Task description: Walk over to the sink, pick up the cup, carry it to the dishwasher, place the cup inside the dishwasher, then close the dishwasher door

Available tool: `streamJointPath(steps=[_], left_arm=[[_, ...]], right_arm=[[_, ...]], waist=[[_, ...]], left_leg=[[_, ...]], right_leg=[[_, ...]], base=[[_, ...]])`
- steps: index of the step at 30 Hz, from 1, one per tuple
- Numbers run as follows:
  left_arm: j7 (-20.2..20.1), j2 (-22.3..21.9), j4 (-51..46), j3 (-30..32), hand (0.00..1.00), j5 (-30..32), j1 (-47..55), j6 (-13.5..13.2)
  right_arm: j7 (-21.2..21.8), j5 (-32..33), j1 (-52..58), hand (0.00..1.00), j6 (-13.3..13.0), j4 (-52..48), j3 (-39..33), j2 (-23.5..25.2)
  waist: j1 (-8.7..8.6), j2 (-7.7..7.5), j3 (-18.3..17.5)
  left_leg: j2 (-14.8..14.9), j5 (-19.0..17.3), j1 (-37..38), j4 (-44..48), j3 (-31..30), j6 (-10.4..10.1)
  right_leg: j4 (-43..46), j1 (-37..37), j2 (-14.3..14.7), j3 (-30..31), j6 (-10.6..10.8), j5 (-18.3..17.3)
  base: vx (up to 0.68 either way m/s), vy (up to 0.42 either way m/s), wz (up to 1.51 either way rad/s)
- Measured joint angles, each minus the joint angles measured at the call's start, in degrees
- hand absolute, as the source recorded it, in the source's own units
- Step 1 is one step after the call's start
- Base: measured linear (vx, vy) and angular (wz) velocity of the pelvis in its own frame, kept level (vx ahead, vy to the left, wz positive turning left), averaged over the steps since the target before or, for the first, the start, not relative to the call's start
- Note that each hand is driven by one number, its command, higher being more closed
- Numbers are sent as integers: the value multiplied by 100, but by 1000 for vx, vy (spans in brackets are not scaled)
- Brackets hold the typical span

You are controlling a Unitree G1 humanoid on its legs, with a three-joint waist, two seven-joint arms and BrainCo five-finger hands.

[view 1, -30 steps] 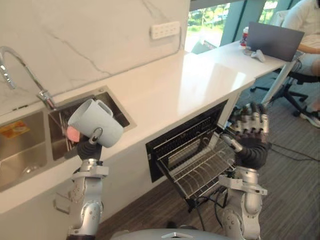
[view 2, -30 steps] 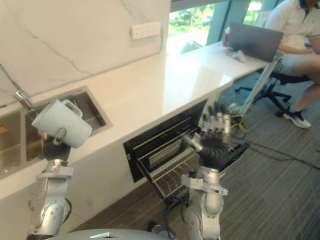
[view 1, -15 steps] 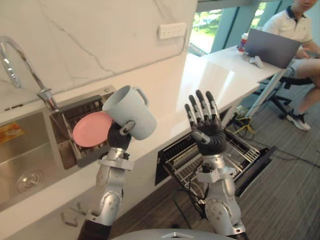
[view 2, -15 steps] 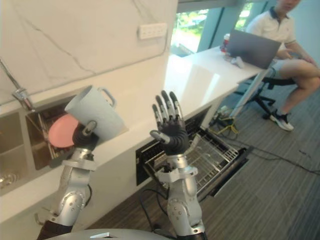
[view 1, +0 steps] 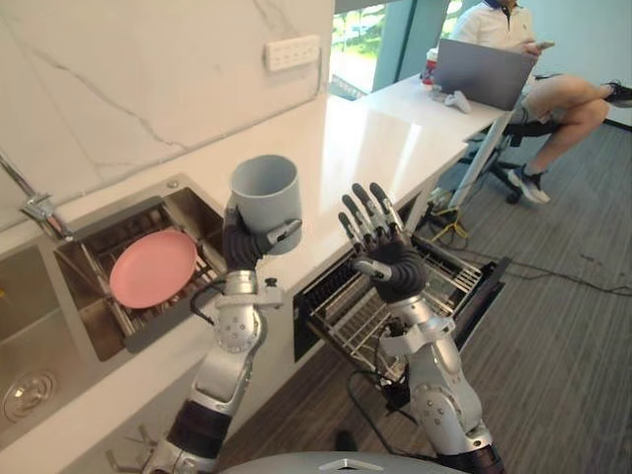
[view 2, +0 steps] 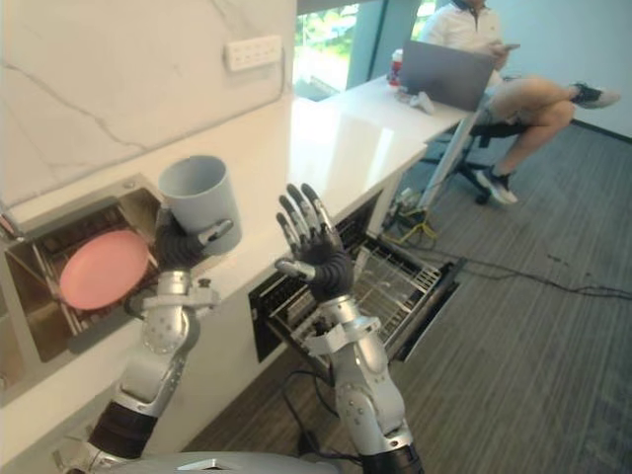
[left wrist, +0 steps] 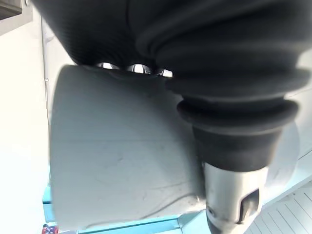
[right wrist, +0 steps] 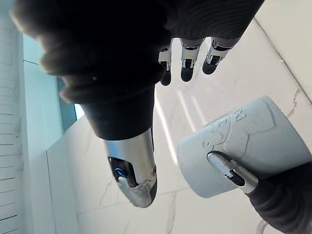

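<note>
Robot's left hand [view 1: 242, 249], fingers curled round an upright pale grey cup [view 1: 265, 195], holds it above the white countertop [view 1: 385, 148] edge, left of the open dishwasher's wire rack [view 1: 446, 269]; its right hand [view 1: 391, 265] is up, fingers spread and empty; best to carry the cup level, clearing the edge.

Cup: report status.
Left hand shut on cup, mouth up. Right hand open, raised, empty. Dishwasher door down, rack out, nothing loaded that shows.

The cylindrical cup [view 1: 265, 190] is looking pale blue-grey, the round plate [view 1: 153, 268] pink, the marble wall [view 1: 118, 69] white with grey veins.
</note>
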Motion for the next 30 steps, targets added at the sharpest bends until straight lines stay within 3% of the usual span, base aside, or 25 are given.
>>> streamJointPath(steps=[6,13,23,30], left_arm=[[706,-7,207,-16,100,231,-116,108],[1040,-16,284,-214,100,531,-211,194],[1034,-76,520,-575,100,875,-463,262],[1049,-130,713,-787,100,937,-625,316]], right_arm=[[-418,-181,-131,0,243,65,178,3],[-964,-183,-480,0,338,270,350,10],[-1606,-183,-1052,0,662,698,660,16],[-2007,-405,-1553,0,841,956,832,37]], waist=[[23,-57,29],[59,-117,31],[107,-130,23],[172,-216,-36]], left_leg=[[-2,-6,13,0,5,9],[-2,-6,17,6,0,10],[5,-2,1,16,-104,11],[23,17,-2,10,-249,4]], right_leg=[[-2,2,2,4,49,36],[-3,10,0,-4,6,12],[-5,54,-20,-190,-14,-1],[-6,128,-23,-380,5,11]], base=[[0,0,0],[-13,-4,0],[-22,-11,5],[-13,-13,10]])
